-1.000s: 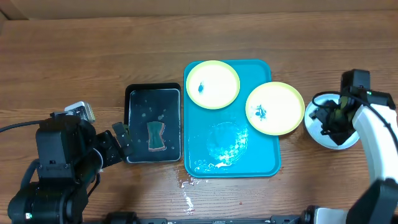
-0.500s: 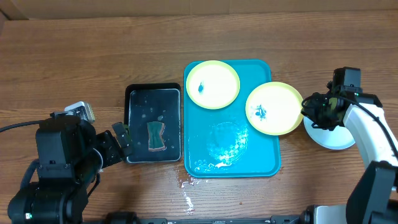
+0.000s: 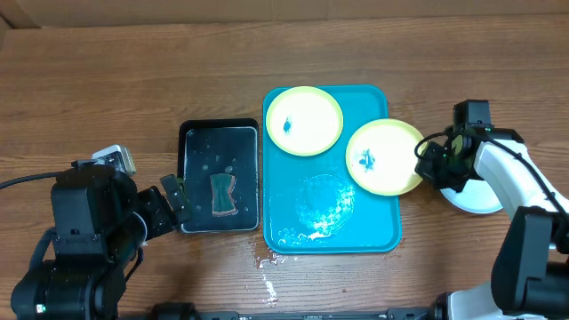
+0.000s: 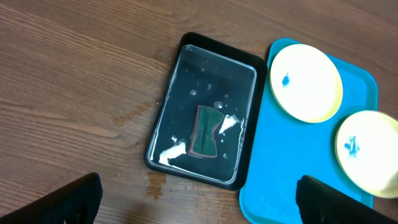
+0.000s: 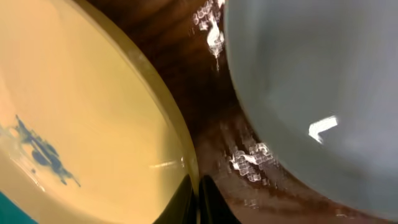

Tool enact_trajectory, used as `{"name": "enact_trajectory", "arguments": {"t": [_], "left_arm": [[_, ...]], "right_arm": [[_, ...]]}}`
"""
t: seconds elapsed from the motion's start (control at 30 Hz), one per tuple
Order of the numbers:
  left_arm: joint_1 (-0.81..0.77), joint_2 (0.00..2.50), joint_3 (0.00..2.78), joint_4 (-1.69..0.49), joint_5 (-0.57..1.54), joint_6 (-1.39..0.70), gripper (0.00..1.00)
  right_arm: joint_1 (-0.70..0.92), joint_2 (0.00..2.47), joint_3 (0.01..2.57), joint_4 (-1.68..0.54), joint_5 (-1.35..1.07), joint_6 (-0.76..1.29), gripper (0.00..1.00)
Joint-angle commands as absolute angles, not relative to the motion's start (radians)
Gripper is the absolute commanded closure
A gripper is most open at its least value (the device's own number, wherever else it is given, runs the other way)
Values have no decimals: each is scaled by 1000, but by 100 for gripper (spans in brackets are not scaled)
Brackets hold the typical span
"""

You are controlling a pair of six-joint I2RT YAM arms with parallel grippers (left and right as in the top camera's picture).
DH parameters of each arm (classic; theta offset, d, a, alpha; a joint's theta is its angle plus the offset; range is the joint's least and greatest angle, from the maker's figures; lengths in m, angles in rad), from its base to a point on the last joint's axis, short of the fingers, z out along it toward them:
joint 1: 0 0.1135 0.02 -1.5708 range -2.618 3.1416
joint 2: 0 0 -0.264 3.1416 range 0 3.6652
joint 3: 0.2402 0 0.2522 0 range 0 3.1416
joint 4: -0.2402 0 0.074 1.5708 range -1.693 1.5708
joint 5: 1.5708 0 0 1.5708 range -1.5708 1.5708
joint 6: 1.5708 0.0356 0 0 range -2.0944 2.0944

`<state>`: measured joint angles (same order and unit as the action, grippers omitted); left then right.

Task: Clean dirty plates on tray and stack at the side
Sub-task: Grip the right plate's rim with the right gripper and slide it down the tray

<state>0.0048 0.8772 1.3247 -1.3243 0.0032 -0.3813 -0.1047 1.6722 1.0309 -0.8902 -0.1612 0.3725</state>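
The turquoise tray holds two yellow-green-rimmed plates with blue smears. One plate lies at its far left corner. The other plate overhangs the tray's right rim. My right gripper is shut on that plate's right rim. In the right wrist view the fingers pinch the yellow edge of the plate. A whitish round plate lies on the table right of the tray, partly under my right arm. My left gripper stands open beside the black tray, holding nothing.
A black tray of water with a dark green sponge sits left of the turquoise tray. Water is spilled on the wood near the turquoise tray's front left corner. Wet streaks show inside the tray.
My right gripper moved left from over the whitish plate to the right plate's rim and shut on it. That plate slid slightly left. The left arm has not moved.
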Motion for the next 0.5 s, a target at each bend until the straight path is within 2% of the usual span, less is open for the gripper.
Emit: {"name": "enact_trajectory", "arguments": {"t": [0.0, 0.1, 0.23, 0.47], "left_arm": [[11, 877, 1344, -1325, -10, -358, 0], [11, 877, 1344, -1325, -10, -358, 0], [11, 877, 1344, -1325, -10, -358, 0], [11, 877, 1344, -1307, 1, -364, 0]], "right_arm": [[-98, 1552, 1094, -974, -171, 369, 96], [-72, 1482, 1094, -1061, -182, 369, 96], [70, 1438, 1041, -1116, -182, 371, 96], [303, 1483, 815, -842, -178, 664, 96]]}}
